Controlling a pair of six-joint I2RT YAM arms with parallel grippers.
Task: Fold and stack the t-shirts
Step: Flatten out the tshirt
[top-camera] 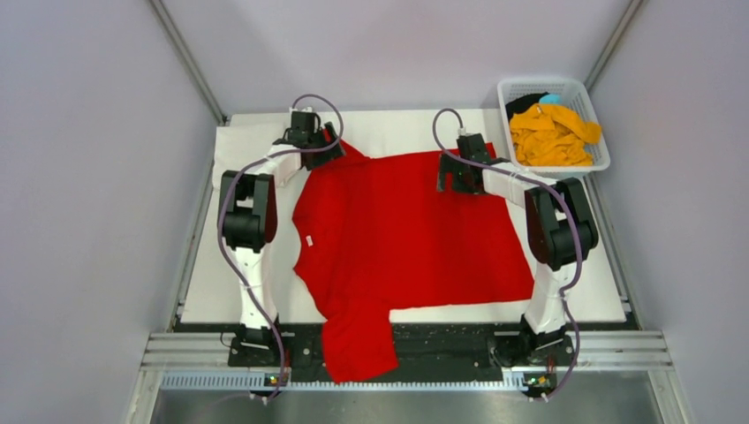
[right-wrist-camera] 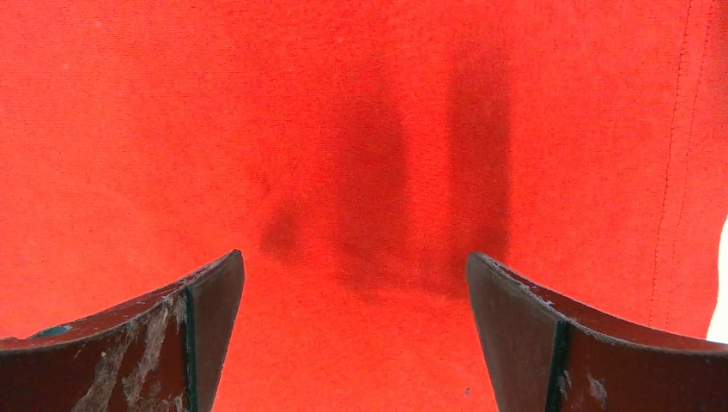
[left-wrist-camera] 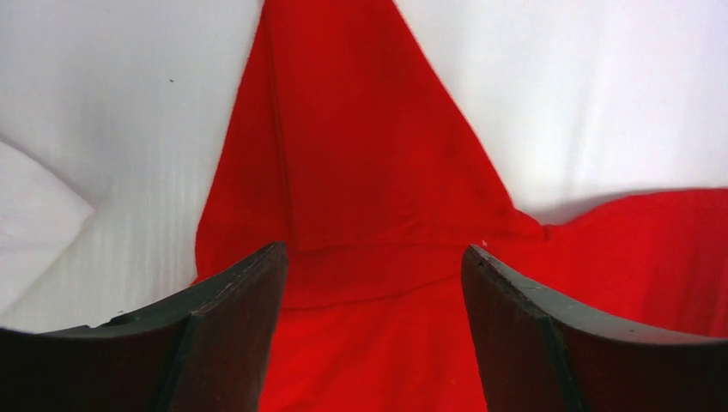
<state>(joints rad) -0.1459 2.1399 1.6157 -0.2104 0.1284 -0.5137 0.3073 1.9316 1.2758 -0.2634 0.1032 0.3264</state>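
A bright red t-shirt (top-camera: 406, 230) lies spread flat on the white table, one sleeve hanging over the near edge. My left gripper (top-camera: 320, 146) is open over the shirt's far left sleeve; in the left wrist view (left-wrist-camera: 375, 257) the folded red sleeve (left-wrist-camera: 343, 154) lies between and beyond the fingers. My right gripper (top-camera: 459, 177) is open just above the shirt's far right part; the right wrist view (right-wrist-camera: 356, 262) shows flat red cloth (right-wrist-camera: 343, 129) with a hem seam at the right. An orange-yellow t-shirt (top-camera: 552, 134) lies crumpled in the basket over a black one (top-camera: 527, 102).
A white plastic lattice basket (top-camera: 599, 163) stands at the table's far right corner, with something small and light blue (top-camera: 550, 98) in it. White cloth (top-camera: 243, 141) lies at the far left of the table. Grey walls enclose the table on three sides.
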